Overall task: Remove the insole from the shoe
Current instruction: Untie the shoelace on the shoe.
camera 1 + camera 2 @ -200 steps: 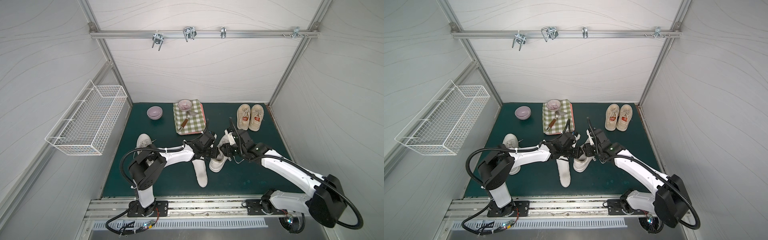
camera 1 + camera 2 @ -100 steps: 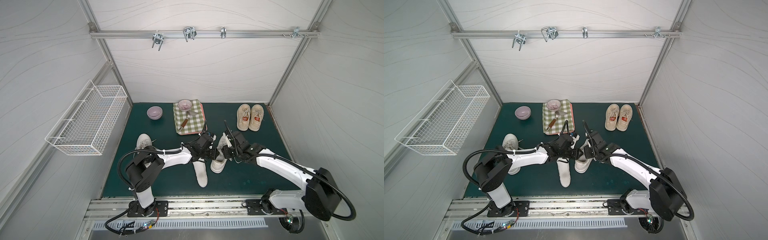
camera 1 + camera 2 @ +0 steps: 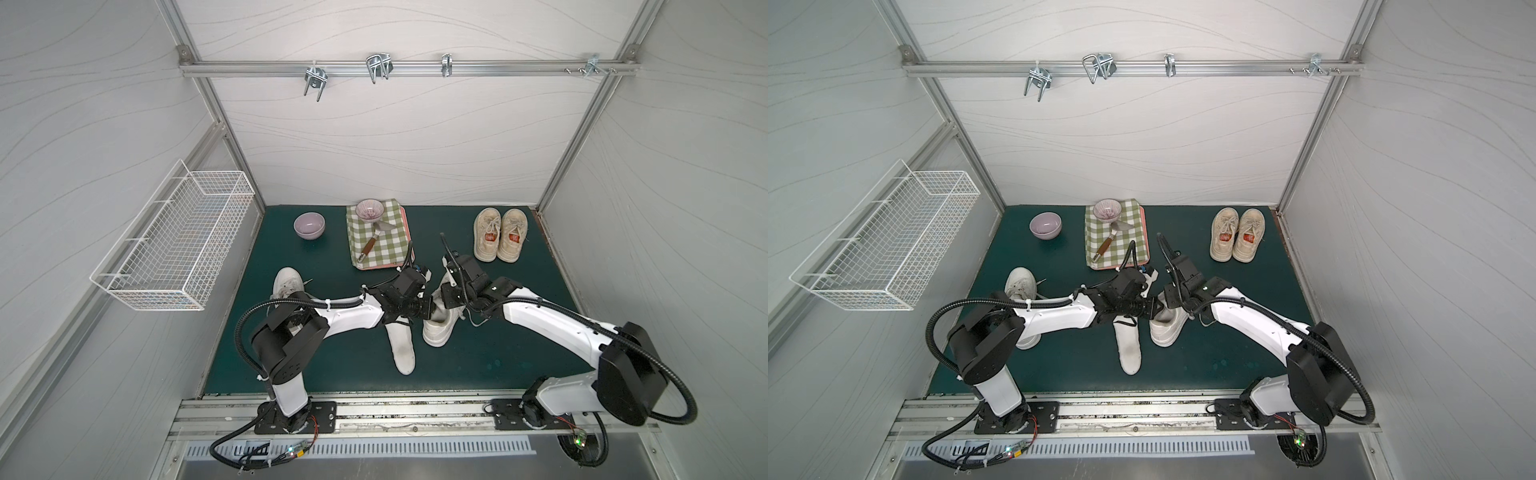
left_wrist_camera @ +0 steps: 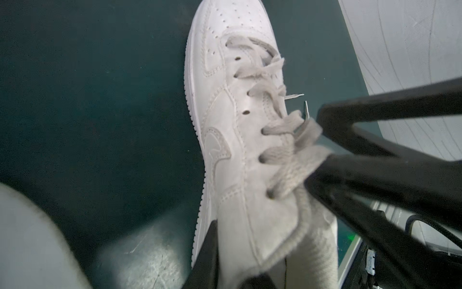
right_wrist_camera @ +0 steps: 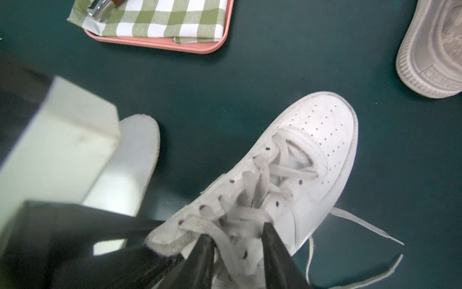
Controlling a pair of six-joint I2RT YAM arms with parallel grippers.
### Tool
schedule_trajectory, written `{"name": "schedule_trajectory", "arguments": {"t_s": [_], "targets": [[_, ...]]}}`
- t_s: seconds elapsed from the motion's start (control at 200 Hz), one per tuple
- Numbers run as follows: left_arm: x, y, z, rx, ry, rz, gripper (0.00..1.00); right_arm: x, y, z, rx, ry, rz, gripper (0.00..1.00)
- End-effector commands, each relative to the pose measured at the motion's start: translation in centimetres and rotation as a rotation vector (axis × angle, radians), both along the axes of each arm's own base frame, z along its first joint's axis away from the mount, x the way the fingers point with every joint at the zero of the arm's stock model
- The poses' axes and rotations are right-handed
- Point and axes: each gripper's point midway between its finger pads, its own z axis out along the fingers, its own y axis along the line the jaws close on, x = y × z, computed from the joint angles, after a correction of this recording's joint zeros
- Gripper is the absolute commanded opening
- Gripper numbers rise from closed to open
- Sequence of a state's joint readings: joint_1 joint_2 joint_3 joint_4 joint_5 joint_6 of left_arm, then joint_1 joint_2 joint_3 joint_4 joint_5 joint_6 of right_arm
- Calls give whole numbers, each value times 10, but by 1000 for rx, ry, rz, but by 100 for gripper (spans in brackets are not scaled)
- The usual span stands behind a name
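**Both pincers at the shoe's mouth, heel toward the robot**

The shoe (image 3: 436, 334) is lying in the middle of the tabletop (image 3: 332, 365), its long axis running front to back. The heel is facing the robot's side and the toe is pointing away, toward the gap between the checked cloth (image 3: 376, 241) and the beige pair (image 3: 500, 241). Both arms are reaching in at the collar. The left pincer (image 3: 432, 311) is reaching in from the left arm's side. In its wrist view it appears to be clenching the collar wall, one finger (image 4: 207, 255) lying against the outside of the upper. The right pincer (image 5: 236, 231) is standing astride the tongue and laces with its fingers apart; whether it is squeezing them I cannot tell.

One insole (image 3: 402, 349) is already lying loose on the tabletop, just beside the shoe on the left arm's side and roughly parallel to it. Inside the shoe only the heel end is showing: laces, tongue and fingers are covering the rest of the mouth, so whether an insole is sitting in there I cannot say. If one is, it is running heel to toe, and the pull is going to have to go up and back toward the heel. I judge the right pincer to be sitting nearer the mouth's middle, while the left is placed to brace the shoe.
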State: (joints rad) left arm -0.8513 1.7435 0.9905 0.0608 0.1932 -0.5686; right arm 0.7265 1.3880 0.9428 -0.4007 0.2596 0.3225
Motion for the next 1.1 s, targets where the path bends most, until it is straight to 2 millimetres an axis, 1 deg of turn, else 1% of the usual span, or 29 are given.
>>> {"name": "schedule_trajectory", "arguments": {"t_s": [0.0, 0.105, 0.175, 0.24, 0.375, 0.46, 0.63, 0.755, 0.945, 1.095], "targets": [[3, -15, 27, -83, -59, -30, 13, 9, -13, -2, -80, -20, -62, 33], [3, -15, 25, -71, -63, -33, 7, 13, -20, -1, -107, -28, -100, 30], [2, -13, 23, -63, -62, -34, 2, 15, -23, 1, -111, -38, -115, 31], [2, -12, 24, -67, -66, -33, 0, 18, -28, 0, -120, -38, -135, 34], [0, -13, 28, -79, -81, -43, 0, 28, -41, -6, -135, -15, -199, 40], [-1, -13, 30, -76, -88, -46, 0, 33, -47, -5, -130, -22, -224, 41], [-1, -14, 31, -82, -88, -46, 0, 37, -47, 3, -123, -47, -233, 47], [-3, -14, 34, -85, -99, -55, 0, 40, -49, 0, -149, -51, -241, 48], [-4, -14, 35, -90, -105, -67, 0, 39, -43, -4, -191, -70, -227, 48], [-7, -16, 36, -97, -108, -82, 0, 40, -40, -12, -201, -54, -223, 55]]}}
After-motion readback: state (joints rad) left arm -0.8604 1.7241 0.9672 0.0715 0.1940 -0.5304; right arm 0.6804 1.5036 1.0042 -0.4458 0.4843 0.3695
